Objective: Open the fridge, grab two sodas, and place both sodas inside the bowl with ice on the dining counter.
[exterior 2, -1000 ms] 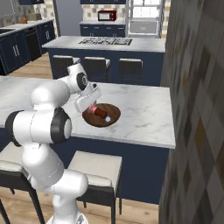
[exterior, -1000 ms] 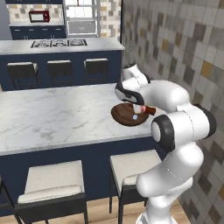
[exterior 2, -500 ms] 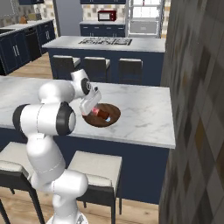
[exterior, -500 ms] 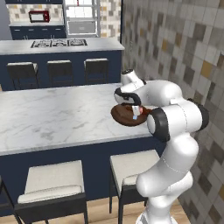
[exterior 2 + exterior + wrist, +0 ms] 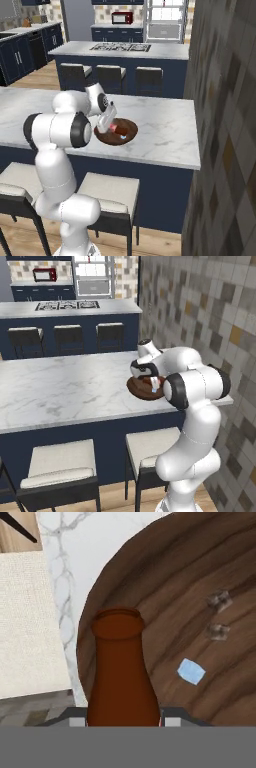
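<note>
**Brown soda in the jaws, right over the bowl**

And here's the brown soda [image 5: 119, 672], pinched between the jaws, its body wedged low in the hand view with the neck and open-looking rim rising straight away from the camera. Its long axis runs along the line of the gripper [image 5: 122, 722], mouth pointing outward toward the bowl's near rim. Smooth, glossy brown, narrow neck flaring to rounded shoulders; a sliver of red shows at its right edge by the finger.

Behind it, the bowl [image 5: 200, 602]: wide, shallow, round, dark wood with streaky grain. One pale blue ice cube [image 5: 191, 671] lies just right of the bottle, two smaller greyish cubes [image 5: 219, 614] further up the basin.

From the right base view, the gripper [image 5: 106, 120] hangs tilted over the bowl's [image 5: 129, 135] left side, and the soda in its jaws shows red and pink [image 5: 118, 128]; too small to say more. From the left base view, the gripper [image 5: 150, 380] is just above the bowl [image 5: 137, 388], the bottle itself mostly hidden by the hand.

The bowl sits on the worktop [image 5: 65, 391], white-grey veined marble over a navy base, near its right end. Cushioned stools [image 5: 62, 462] are tucked under the near side. Beyond stands a second navy counter with a stovetop [image 5: 65, 305].
</note>
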